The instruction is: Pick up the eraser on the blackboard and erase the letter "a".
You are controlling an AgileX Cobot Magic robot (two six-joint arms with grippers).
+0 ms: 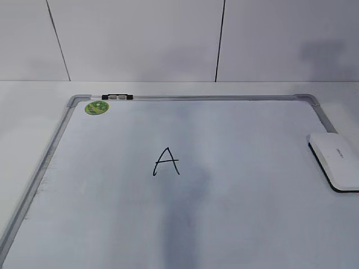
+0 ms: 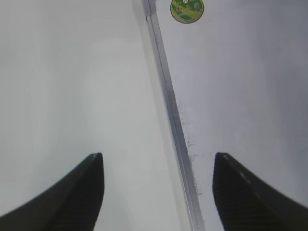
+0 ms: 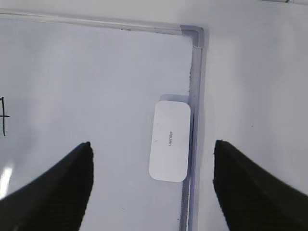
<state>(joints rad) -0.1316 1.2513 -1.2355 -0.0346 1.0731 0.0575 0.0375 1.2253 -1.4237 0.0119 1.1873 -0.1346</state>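
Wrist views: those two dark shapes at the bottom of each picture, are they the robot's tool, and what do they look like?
Yes. Each is a tool finger. The left tool and the right tool each show two matt black, wedge-shaped fingers tapering to rounded tips, with a faintly ribbed surface. No cables, markings or arm links are visible, and the exterior view shows no arm at all.

Both grippers spread wide, nothing between the jaws

In the left wrist view the left gripper (image 2: 156, 192) shows two dark ribbed fingers (image 2: 79, 197) rising from 7 and 5 o'clock, set well apart and held clear of the surface. In the right wrist view the right gripper (image 3: 153, 185) stands the same way, fingers (image 3: 252, 187) parted at 7 and 5 o'clock. Neither arm appears in the exterior view.
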